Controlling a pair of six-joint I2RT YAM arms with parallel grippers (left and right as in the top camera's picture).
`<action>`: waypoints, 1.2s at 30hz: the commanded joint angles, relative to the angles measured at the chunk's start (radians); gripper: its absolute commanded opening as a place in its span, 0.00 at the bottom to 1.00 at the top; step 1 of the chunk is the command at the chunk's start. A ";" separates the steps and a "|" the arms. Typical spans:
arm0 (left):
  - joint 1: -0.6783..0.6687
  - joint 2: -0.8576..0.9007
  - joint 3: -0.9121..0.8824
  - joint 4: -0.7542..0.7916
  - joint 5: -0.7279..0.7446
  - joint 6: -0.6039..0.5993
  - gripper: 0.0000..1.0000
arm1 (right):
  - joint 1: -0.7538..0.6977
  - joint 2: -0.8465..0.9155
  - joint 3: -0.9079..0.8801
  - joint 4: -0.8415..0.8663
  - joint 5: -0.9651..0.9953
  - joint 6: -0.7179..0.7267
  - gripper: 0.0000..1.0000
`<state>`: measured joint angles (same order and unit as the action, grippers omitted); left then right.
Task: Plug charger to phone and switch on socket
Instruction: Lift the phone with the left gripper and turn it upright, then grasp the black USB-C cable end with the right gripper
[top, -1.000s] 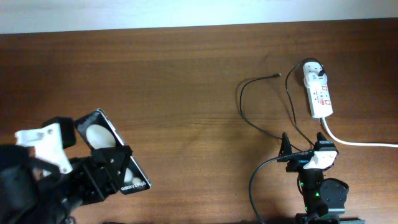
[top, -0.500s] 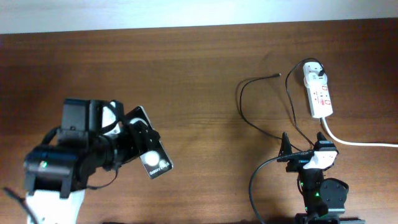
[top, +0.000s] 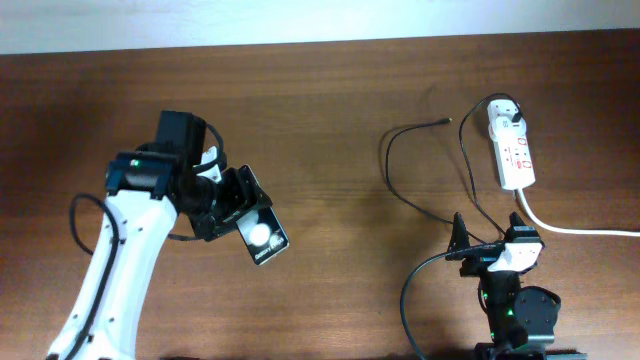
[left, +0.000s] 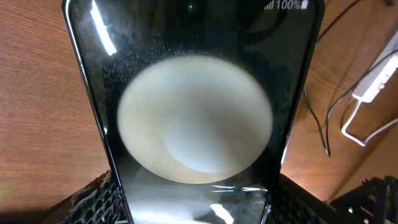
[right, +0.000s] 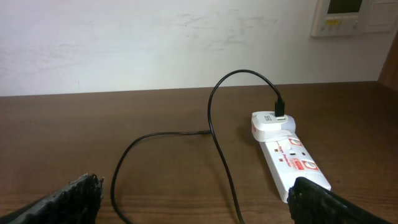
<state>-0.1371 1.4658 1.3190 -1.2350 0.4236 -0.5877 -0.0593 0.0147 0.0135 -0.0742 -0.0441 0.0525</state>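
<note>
**Left gripper holding the phone left of centre; charger and socket lie far off at the right.**

My left gripper (top: 228, 200) is clamped on one end of the flat black rectangular phone with a white round patch (top: 260, 235), which points diagonally towards the lower right; it is held above the brown wooden surface (top: 300, 100). In the left wrist view the phone fills the frame and blocks most of what lies beyond it. The white oblong socket with red marks (top: 512, 150) lies at the upper right, with a white plug (top: 503, 112) in its far end. From that plug the thin black charger cable (top: 386, 165) loops across the surface, directly between the socket and my right gripper (top: 488, 235). That gripper sits at the lower right with its fingers spread wide and nothing in them. The socket's thick white cord (top: 570, 228) runs off the right edge.
</note>
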 joint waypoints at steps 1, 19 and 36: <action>0.000 0.045 0.000 0.008 0.031 -0.003 0.54 | -0.008 -0.007 -0.008 0.000 -0.008 0.004 0.99; 0.000 0.061 0.000 0.038 0.060 -0.015 0.54 | -0.007 -0.007 -0.008 0.026 -0.876 0.819 0.99; 0.000 0.061 0.000 0.098 0.063 -0.225 0.54 | -0.005 0.013 0.008 -0.020 -0.868 1.028 0.99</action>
<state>-0.1371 1.5299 1.3190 -1.1549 0.4610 -0.7265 -0.0605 0.0170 0.0135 -0.0757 -0.8803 1.1393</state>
